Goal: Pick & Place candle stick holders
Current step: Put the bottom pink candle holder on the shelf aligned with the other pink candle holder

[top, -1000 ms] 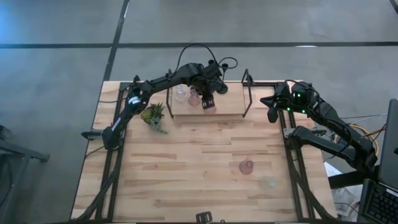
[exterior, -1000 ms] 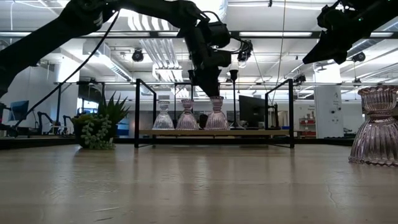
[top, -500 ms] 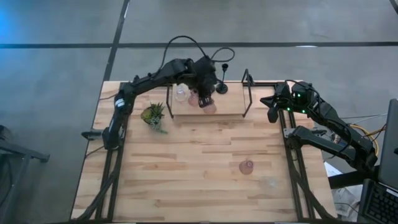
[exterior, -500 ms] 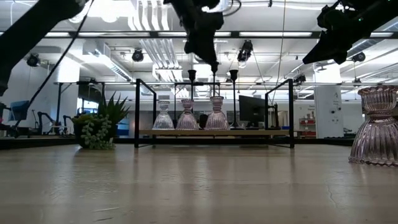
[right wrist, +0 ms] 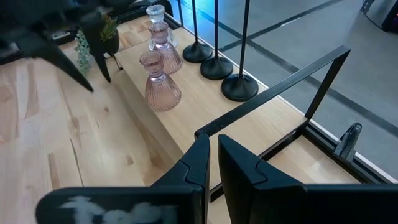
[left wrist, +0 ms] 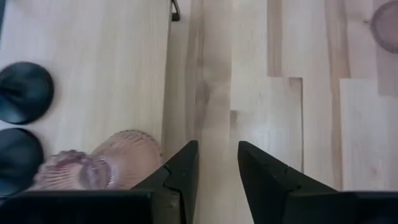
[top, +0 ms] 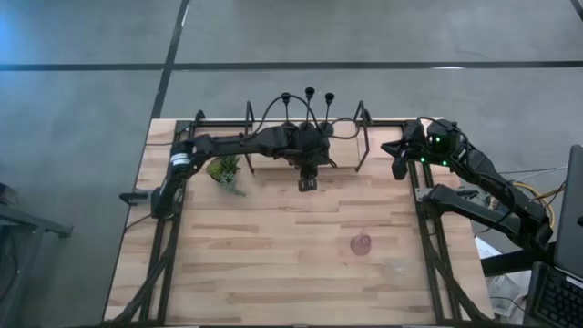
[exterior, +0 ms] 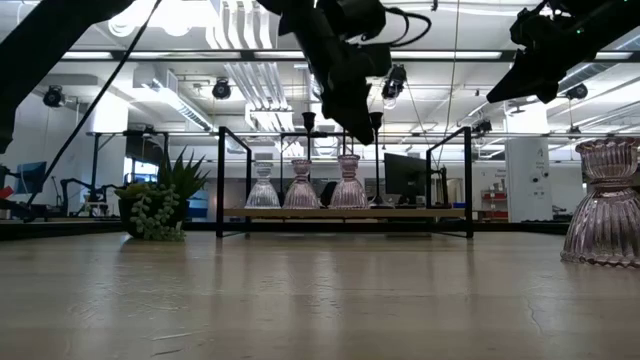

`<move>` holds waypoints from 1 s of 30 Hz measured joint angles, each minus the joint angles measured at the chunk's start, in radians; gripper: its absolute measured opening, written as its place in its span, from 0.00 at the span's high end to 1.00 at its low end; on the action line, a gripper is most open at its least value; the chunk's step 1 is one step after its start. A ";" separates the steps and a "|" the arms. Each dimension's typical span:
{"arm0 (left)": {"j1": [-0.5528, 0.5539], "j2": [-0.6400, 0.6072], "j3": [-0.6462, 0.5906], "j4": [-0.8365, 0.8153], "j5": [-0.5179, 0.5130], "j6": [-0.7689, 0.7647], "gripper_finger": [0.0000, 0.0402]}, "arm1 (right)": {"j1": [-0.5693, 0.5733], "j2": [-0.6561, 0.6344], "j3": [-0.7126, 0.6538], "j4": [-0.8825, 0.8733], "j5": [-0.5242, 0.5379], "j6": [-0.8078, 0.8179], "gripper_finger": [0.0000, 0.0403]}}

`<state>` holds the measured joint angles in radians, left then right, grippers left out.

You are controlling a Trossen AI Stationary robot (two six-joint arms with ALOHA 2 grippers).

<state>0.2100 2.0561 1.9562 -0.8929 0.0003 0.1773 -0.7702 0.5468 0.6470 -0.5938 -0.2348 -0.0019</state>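
Observation:
Three slim black stemmed holders [right wrist: 216,65] stand on their round bases on a wooden shelf [right wrist: 205,102] with a black frame at the table's far edge. Beside them stand two pink glass holders [right wrist: 160,81] and a clear one [right wrist: 155,12]; the low view shows all three [exterior: 302,185]. Another pink glass holder [top: 362,243] stands near a clear one on the table toward the near right. My left gripper [left wrist: 217,165] is open and empty, hovering just in front of the shelf [top: 307,182], next to a pink holder [left wrist: 121,158]. My right gripper [right wrist: 212,162] is shut and empty, raised at the far right.
A small spiky green plant [top: 224,169] stands left of the shelf under my left arm. The shelf's black frame posts [top: 363,137] rise at both ends. Bare wooden table [top: 273,264] stretches from the shelf to the near edge.
My left gripper has come away from the pink holder at the right of the glass row on the shelf, gone up, then moved toward the table's near edge, off the shelf. The holder has stayed upright on the shelf.

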 joint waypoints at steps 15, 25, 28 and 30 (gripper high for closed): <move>0.047 0.000 -0.099 0.154 -0.081 -0.040 0.71 | 0.000 0.000 0.000 0.000 0.000 0.000 0.93; 0.077 0.000 -0.112 0.159 -0.105 -0.063 0.71 | 0.000 0.000 0.000 0.000 0.000 0.000 0.93; 0.080 0.000 -0.112 0.160 -0.106 -0.072 0.71 | 0.000 0.000 0.000 0.000 0.000 0.001 0.93; 0.080 0.000 -0.112 0.159 -0.106 -0.078 0.71 | 0.000 0.000 0.000 0.000 0.000 0.000 0.93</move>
<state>0.2897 2.0563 1.8442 -0.7338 -0.1055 0.0997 -0.7703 0.5469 0.6472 -0.5940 -0.2352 -0.0021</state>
